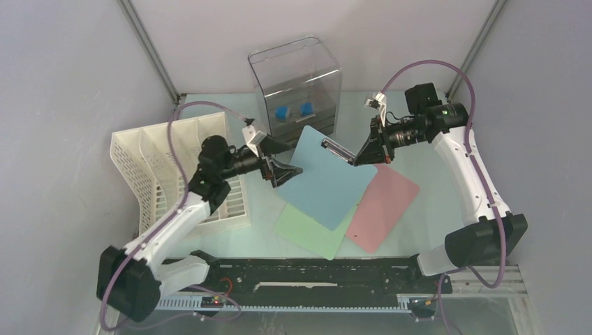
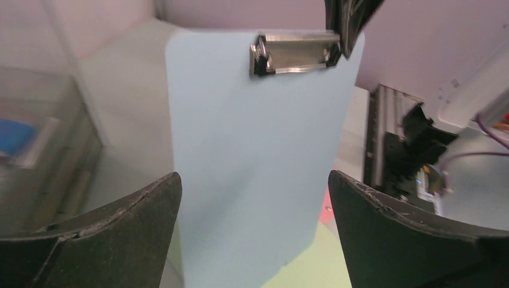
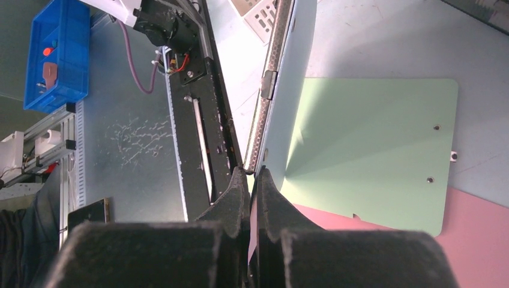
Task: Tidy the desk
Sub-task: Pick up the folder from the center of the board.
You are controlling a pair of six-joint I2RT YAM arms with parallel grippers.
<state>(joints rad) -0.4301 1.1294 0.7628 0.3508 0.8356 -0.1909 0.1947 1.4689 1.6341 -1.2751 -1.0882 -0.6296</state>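
The right gripper (image 1: 359, 155) was shut tight on the top end of the blue clipboard (image 1: 328, 181), pinching it right beside the metal clip (image 2: 294, 54). That grip held the clip end up off the counter (image 1: 438, 183), so the board hung tilted. In the right wrist view it showed edge-on, throwing a shadow on the green clipboard (image 1: 307, 230) below. Whether its lower end touched the green one could not be told.

The left gripper (image 1: 279, 171) was wide open and held nothing. It faced the board's left edge from the rack side. In its own wrist view the blue face filled the gap between the fingers, with no contact visible. Probably it was placed there to take or steady the free edge, since a board pinched at one corner would swing.

The counter filled the floor of the grey-walled cell. The green clipboard and the pink clipboard (image 1: 384, 206) lay flat on it near the middle, overlapping each other under the blue one. The white rack (image 1: 153, 167) stood at the left, just behind the left arm. The clear drawer box (image 1: 297, 84) stood at the back.

With the rack's slots upright, lifting the board onto its edge looked like preparation for filing it there. Most of the tidying appeared to remain, with two boards loose on the counter.
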